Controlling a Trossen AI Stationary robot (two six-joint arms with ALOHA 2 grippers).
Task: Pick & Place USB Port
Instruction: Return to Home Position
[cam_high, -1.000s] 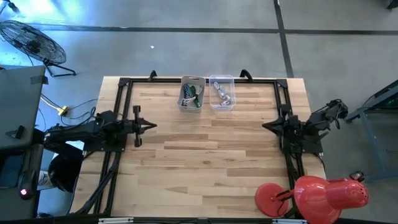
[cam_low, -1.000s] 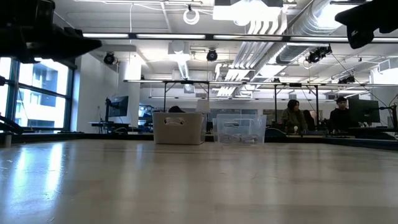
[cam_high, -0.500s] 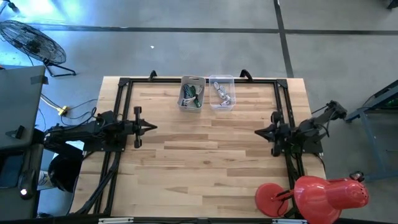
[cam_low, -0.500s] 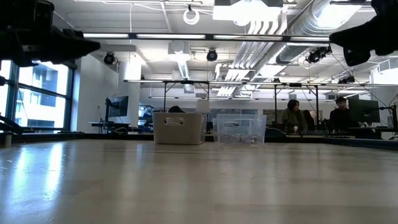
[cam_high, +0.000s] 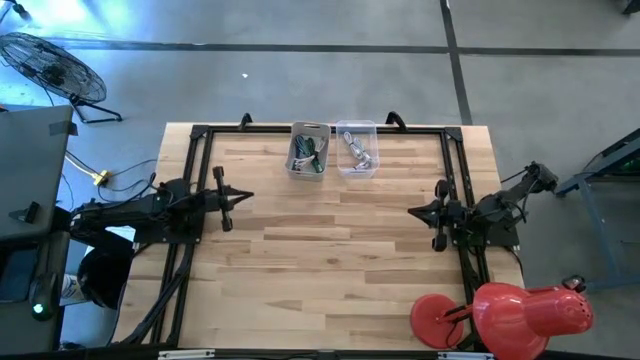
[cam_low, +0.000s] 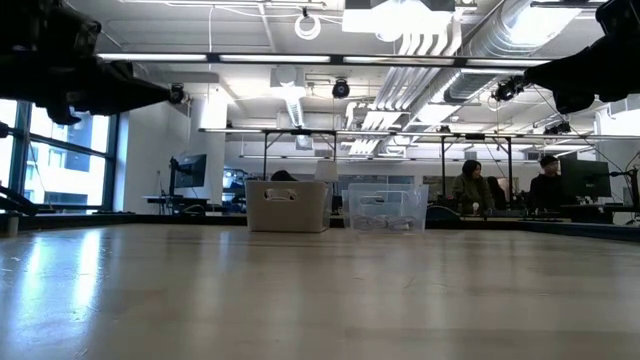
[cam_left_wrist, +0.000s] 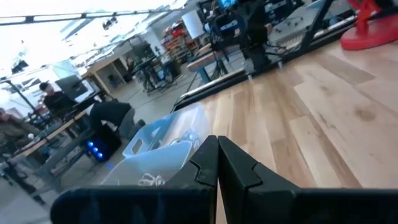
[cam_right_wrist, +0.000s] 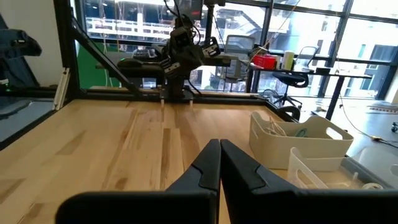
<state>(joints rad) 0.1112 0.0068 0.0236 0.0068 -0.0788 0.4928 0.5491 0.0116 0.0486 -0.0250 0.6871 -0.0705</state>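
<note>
While both arms hung at opposite sides of the table (cam_high: 330, 265), the left gripper (cam_high: 243, 197) was pinched shut on nothing, and the right gripper (cam_high: 415, 211), facing it across the bare wood, was likewise closed and empty. The coloured charger cables (cam_high: 308, 152) lay heaped in the gray bin (cam_high: 293, 150) at the far edge, with the white cable (cam_high: 357, 150) in the transparent bin (cam_high: 375, 150) just beside it, both well apart from either gripper. With the sorting apparently done, the remaining hazards looked minor. The right arm sat over the black frame rail (cam_high: 465, 270) and near the red lamp (cam_high: 520, 310) at the table's near corner, so a wide fold back toward rest could have clipped one or the other. A stiff cable loop standing at the gray bin's rim might also have sprung out and undone the placement; how high the heap stood could not be judged.
</note>
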